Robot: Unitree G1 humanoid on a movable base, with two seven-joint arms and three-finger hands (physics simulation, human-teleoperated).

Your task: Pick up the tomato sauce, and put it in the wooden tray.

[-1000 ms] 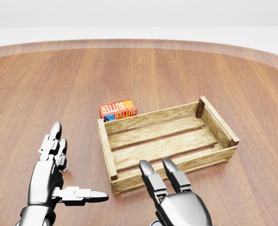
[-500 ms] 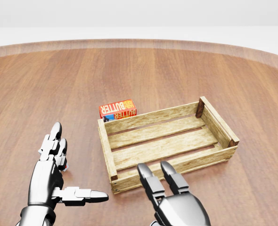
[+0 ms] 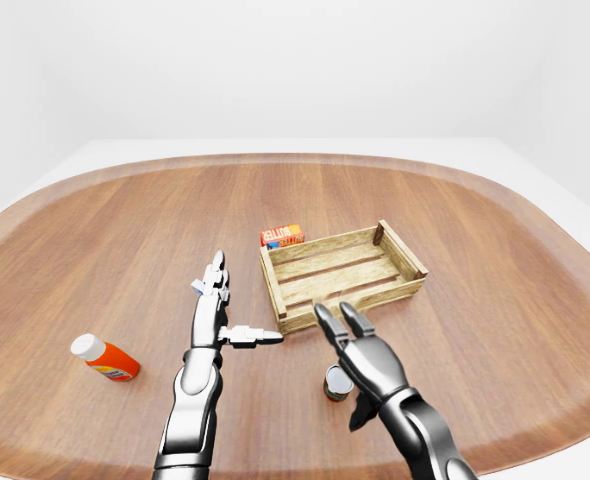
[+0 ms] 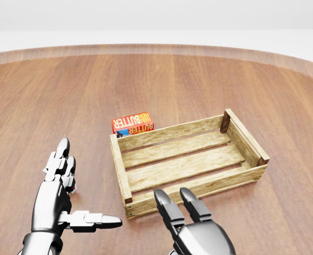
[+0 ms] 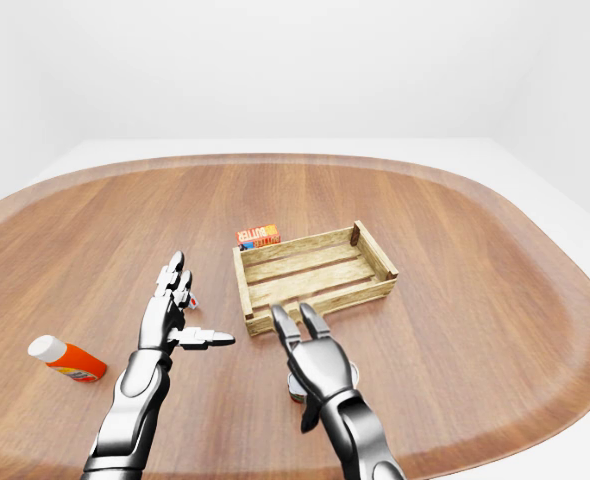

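A wide, rounded wooden bench (image 3: 125,220) is seen in the left-eye view, with a pale rim running around its edge. Near its middle a wooden tray (image 4: 246,141) made of slats is set at a slight angle, its floor bare. A red butter box (image 4: 132,122) is seen lying just beyond the tray's upper-left corner in the head view, close beside the tray wall; whether they touch cannot be told.

The tomato sauce (image 3: 337,383), a small can, is seen upright on the bench in the left-eye view, below the tray's near wall and well apart from it. It is partly hidden by the right hand (image 3: 363,356), which is held over and just beside it with its fingers spread wide and pointing toward the tray. The can is not gripped; no finger is closed around it. In the head view only the upper part of this hand is shown at the bottom edge, with 2 fingertips (image 4: 164,198) lying near the tray's near wall.

The left hand (image 3: 218,311) is held open to the left of the tray, 2 fingers stretched upward in the view and the thumb pointed sideways toward the tray. A small white and red object (image 3: 199,287) is partly seen just behind its fingers; what it is cannot be told.

An orange bottle (image 3: 105,358) with a white cap is seen lying on its side far to the left in the left-eye view, well apart from both hands.
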